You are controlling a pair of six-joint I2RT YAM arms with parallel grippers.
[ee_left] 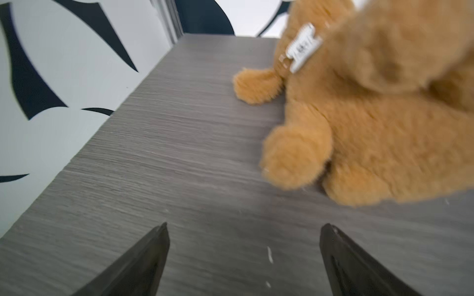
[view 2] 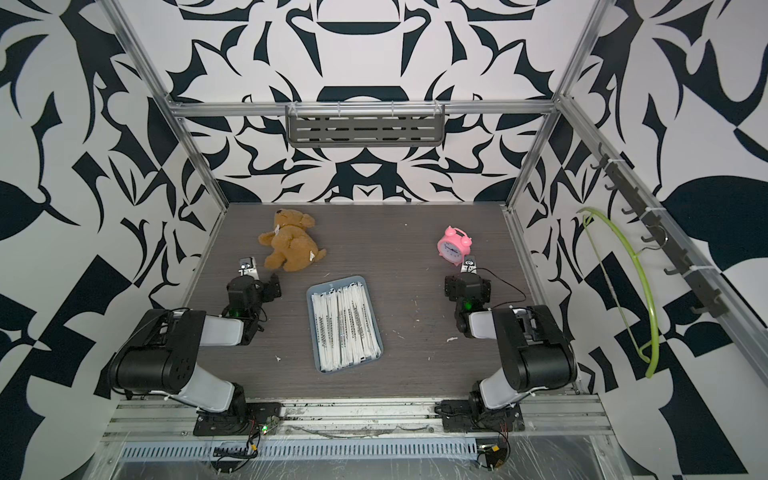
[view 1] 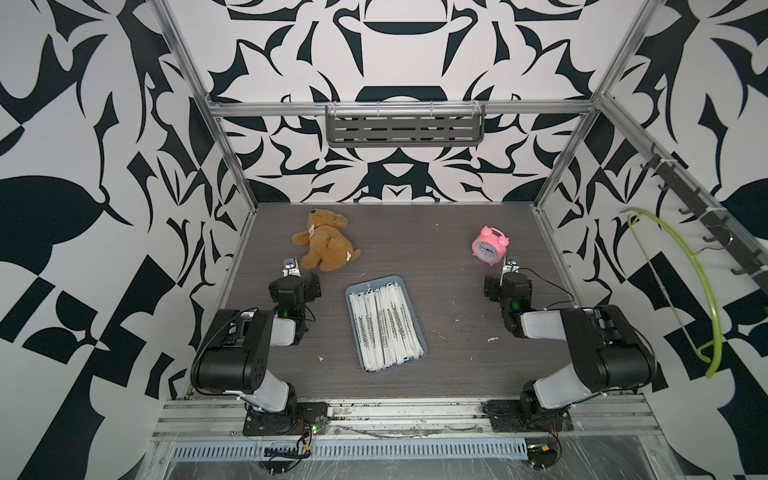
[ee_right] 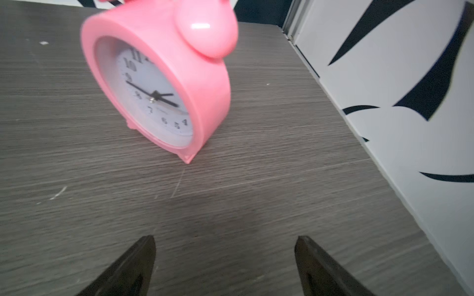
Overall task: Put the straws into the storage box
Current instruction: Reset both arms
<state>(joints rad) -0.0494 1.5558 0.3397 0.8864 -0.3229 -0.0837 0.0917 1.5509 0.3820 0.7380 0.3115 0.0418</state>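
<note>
The straws [view 1: 386,328] are lying in the storage box [view 1: 374,284], side by side in their white paper wrappers. They are running along the long side of the box and filling most of it. As far as I can see, none of them is sticking out over the low rim. The box is sitting flat in the middle of the surface [view 1: 457,316], between the two arms.

I am looking around for any straw lying outside the box, and I am not finding one in both top views. A few tiny white bits [view 1: 493,339] are lying on the surface. They are too small for me to tell what they are.

The left hand [ee_left: 245,226] is standing wide open and holding nothing. It is pointing at bare surface, just beside the teddy bear [ee_left: 372,128]. The right hand [ee_right: 225,237] is wide open too, with nothing between its fingers. It is pointing at bare surface near the pink clock [ee_right: 164,82]. Both hands are well apart from the box.

So I am thinking the job is done, or very nearly done. I am not seeing anything left to pick up. If the white bits are only scraps of paper, then nothing is waiting to go in the box.
</note>
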